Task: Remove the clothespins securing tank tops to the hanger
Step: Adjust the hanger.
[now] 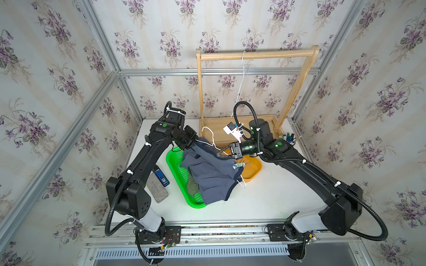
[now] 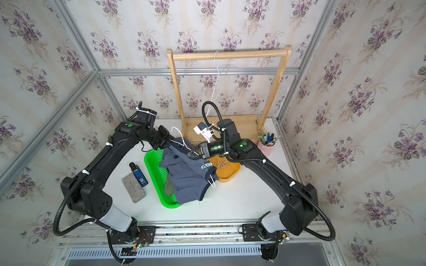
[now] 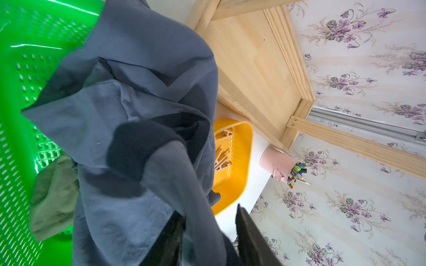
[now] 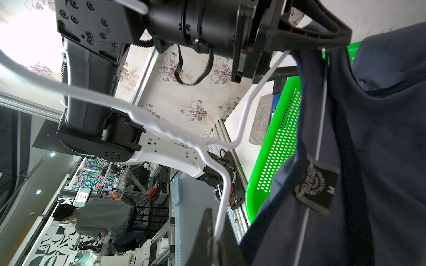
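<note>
Over the green basket [image 1: 175,175], the right gripper [image 1: 218,154] is clamped on the white wire hanger [image 4: 166,130], the left gripper [image 1: 194,142] straddles a shoulder of the slate-blue tank top [image 1: 207,175], grip unclear, and the mint-green clothespin [image 1: 238,165] clipped to that top, light and springy, likely wants pinching at its tail.

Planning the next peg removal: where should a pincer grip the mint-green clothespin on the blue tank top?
Squeeze the mint-green clothespin at its free tail, seemingly the end toward the yellow tray. It lies nearly flat on the slate blue tank top, so come from above, tray side.
</note>
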Tool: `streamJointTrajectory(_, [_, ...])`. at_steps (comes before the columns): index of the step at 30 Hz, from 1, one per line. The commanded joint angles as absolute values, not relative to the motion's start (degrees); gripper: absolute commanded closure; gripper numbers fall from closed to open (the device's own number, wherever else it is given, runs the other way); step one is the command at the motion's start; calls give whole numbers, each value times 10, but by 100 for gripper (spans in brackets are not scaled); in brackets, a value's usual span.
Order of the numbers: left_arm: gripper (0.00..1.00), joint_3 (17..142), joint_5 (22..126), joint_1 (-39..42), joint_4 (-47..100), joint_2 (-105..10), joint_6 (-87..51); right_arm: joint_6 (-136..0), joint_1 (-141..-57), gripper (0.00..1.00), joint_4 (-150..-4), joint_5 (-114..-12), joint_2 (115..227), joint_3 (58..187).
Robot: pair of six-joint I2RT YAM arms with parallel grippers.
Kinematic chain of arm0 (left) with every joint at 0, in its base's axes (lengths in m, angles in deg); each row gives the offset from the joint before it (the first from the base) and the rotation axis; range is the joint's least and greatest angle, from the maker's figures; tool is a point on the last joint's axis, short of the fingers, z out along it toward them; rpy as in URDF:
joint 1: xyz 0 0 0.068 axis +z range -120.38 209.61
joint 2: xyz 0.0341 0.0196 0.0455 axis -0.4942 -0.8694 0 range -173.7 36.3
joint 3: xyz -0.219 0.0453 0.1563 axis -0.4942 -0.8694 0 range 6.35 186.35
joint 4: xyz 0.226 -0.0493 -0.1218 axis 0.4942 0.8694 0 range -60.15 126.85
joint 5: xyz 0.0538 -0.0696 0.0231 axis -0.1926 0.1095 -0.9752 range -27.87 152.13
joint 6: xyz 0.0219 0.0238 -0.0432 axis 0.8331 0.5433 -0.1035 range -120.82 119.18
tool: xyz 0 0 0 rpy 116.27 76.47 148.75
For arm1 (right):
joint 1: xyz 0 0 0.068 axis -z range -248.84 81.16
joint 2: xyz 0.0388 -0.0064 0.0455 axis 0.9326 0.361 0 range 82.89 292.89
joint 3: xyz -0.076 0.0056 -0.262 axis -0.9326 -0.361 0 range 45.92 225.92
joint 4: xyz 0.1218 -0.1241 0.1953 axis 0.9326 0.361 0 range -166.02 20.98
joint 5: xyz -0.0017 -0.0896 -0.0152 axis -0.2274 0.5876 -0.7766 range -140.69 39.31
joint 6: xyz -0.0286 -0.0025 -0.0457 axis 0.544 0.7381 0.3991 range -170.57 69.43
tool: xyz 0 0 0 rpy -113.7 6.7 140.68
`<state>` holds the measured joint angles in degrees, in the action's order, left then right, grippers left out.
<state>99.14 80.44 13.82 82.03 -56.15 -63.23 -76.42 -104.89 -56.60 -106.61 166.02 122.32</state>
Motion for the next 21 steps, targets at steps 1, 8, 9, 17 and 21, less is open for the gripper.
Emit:
streamJointTrajectory(1, [62,996,816,131,816,-563,-650,-732,-1052,100,-566,-1059,1672,1238])
streamJointTrajectory(8, [75,997,831,123,799,-569,-667,-720,-1056,100,-569,-1052,1683,1239])
streamJointTrajectory(9, [79,997,832,123,798,-569,-668,-718,-1057,100,-568,-1050,1684,1239])
streamJointTrajectory(17, [95,996,832,122,797,-572,-669,-706,-1058,100,-557,-1041,1691,1236])
streamJointTrajectory(21, [99,995,833,124,797,-572,-676,-688,-1057,96,-530,-1031,1690,1238])
